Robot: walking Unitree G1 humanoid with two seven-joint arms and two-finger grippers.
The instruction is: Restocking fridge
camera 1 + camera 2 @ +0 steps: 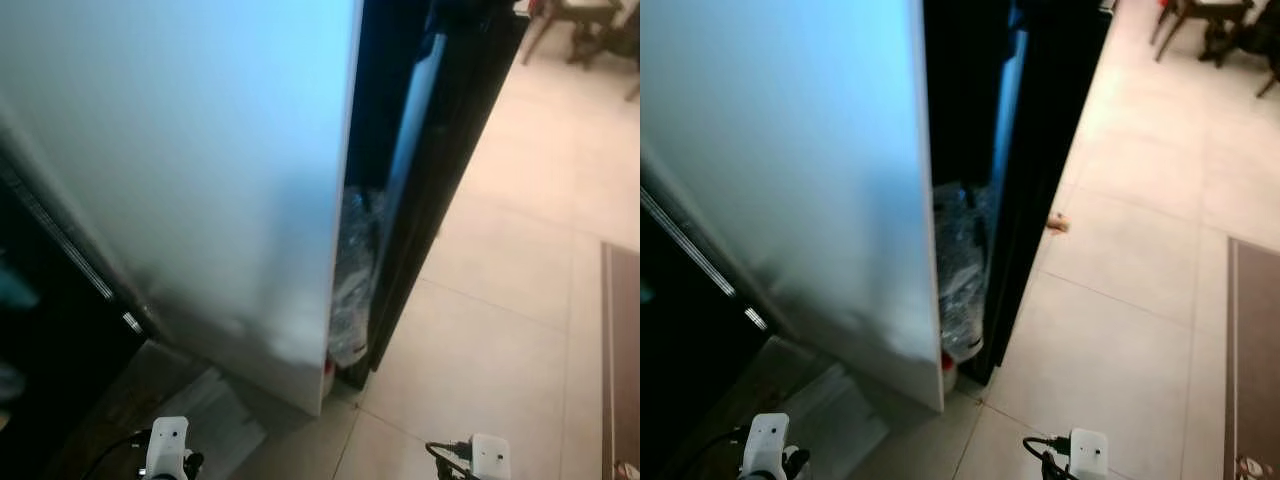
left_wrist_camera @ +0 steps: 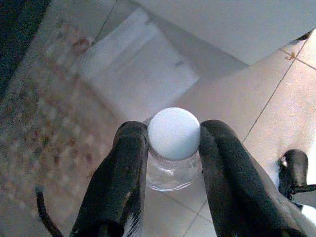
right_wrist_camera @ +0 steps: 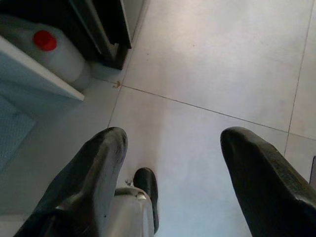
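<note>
We see a clear bottle (image 2: 174,148) with a white cap, upright between the black fingers (image 2: 126,168) of the left gripper (image 2: 174,143), which press its neck from both sides. The fridge (image 1: 200,180) stands ahead with its pale door swung open. Crumpled clear plastic fills the dark gap behind the door, low down, with a whitish jug with a red cap (image 3: 45,40).

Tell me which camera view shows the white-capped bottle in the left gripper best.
The left wrist view: the bottle sits close up, its white cap and clear neck clamped between the left gripper's black fingers. The eye views catch just the wrists at the bottom edge. The right wrist view looks at floor tile.
</note>
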